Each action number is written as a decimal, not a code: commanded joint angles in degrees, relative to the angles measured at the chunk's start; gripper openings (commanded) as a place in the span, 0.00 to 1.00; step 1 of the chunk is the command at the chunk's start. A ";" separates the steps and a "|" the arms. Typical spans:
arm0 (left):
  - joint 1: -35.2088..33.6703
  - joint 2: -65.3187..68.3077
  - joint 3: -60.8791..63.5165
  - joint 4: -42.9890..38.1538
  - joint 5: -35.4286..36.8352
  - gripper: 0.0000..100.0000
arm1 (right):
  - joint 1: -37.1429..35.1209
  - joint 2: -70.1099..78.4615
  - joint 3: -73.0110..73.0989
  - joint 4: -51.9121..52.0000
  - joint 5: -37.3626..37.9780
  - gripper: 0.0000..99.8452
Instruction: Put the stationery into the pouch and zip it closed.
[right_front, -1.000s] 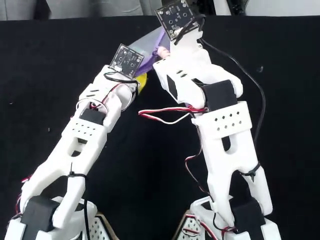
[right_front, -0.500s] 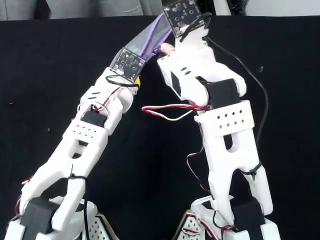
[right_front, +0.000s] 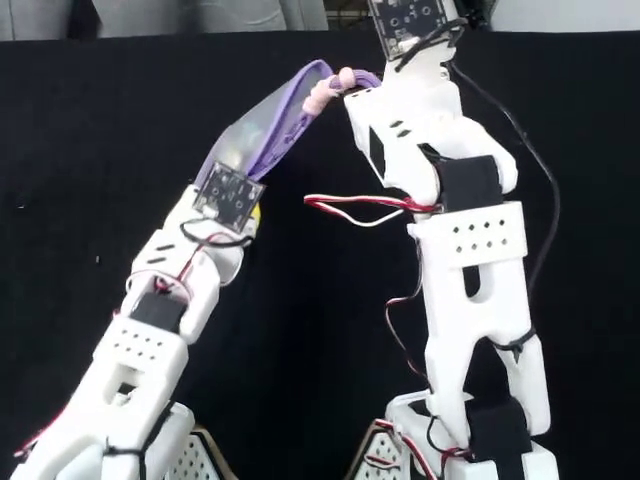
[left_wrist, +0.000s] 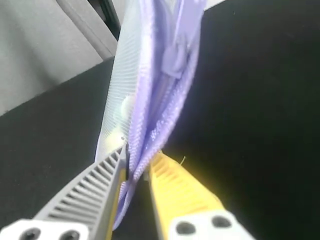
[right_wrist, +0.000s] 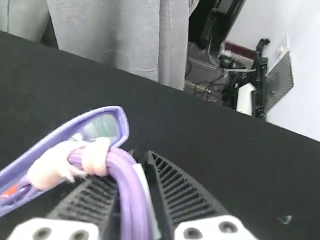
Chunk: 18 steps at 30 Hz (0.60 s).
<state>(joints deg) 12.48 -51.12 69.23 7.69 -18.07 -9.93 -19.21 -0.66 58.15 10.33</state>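
Pouch (right_front: 268, 122) between left fingers (left_wrist: 97, 185), right fingers (right_wrist: 175, 190), black table (right_front: 90, 120)

I get bright, even light from overhead in the high view; the left arm (right_front: 150, 330) and the right arm (right_front: 470, 240) come up near-white, with only soft grey shading along their sides; the black table (right_front: 80, 120) stays flat and dark and soaks up cast shadows. In the left wrist view the pouch (left_wrist: 150, 75) glows, its mesh side lit through; in the right wrist view the white wall (right_wrist: 305, 115) behind the table is close to washed out.
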 joint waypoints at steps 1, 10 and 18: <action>0.31 -4.75 0.75 -1.05 -0.53 0.03 | 1.32 -3.30 -3.30 -0.44 0.18 0.01; 0.22 -4.75 0.84 -1.14 -0.53 0.03 | -1.41 -3.30 -2.33 11.69 9.67 0.17; -0.13 -4.75 0.84 -1.14 -0.53 0.03 | -10.11 -3.38 6.02 12.48 19.16 0.27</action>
<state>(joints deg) 12.31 -53.93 70.64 7.69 -17.98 -16.62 -19.74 3.82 70.37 26.42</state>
